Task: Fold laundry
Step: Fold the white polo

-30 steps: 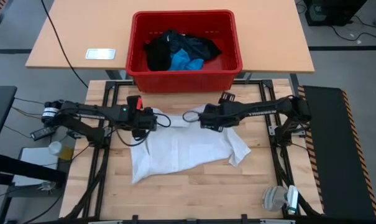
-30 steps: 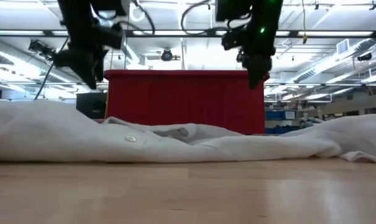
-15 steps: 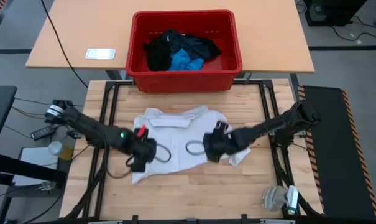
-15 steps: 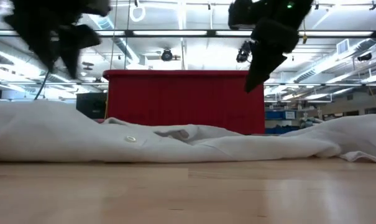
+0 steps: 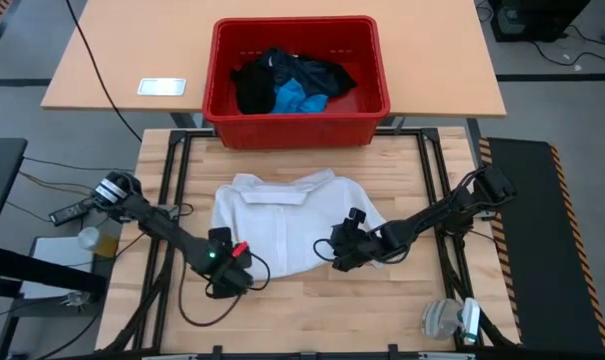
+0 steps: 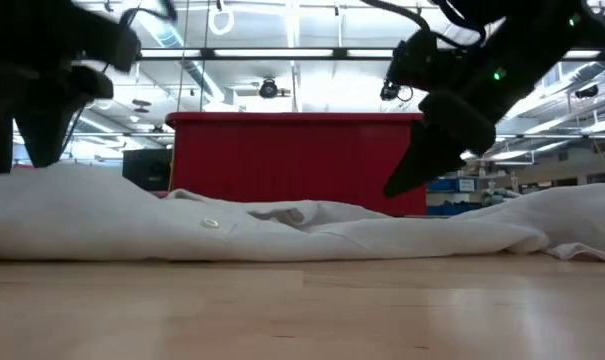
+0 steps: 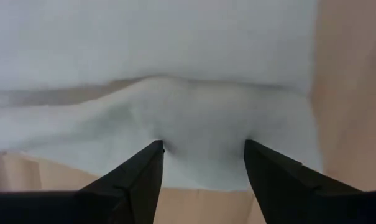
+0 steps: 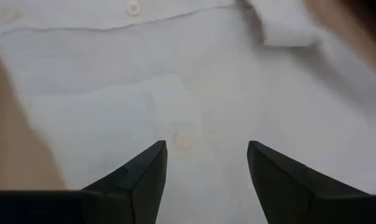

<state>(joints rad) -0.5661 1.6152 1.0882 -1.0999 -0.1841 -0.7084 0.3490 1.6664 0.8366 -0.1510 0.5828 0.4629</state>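
Light wooden table [image 5: 312, 305] with a rumpled white shirt [image 5: 282, 225] spread flat across its middle; behind it, a second tan table [image 5: 112, 70] bearing a red crate [image 5: 367, 100] and a small white card [image 5: 161, 87].

Two slender dark arms, matte black, jointed links. Left arm [image 5: 152, 222]: pale grey-white collar at its outer joint, small green indicator light near the wrist, red tab beside it, thin black cable looping off the wrist. Right arm [image 5: 432, 213]: black throughout, faint white lettering along the link, black cable arcing over the outer joint, green light visible in the low view. Wrist views: each pair of fingers [image 7: 138, 177] [image 8: 135, 180] is black, wedge-shaped, tapering to blunt tips.
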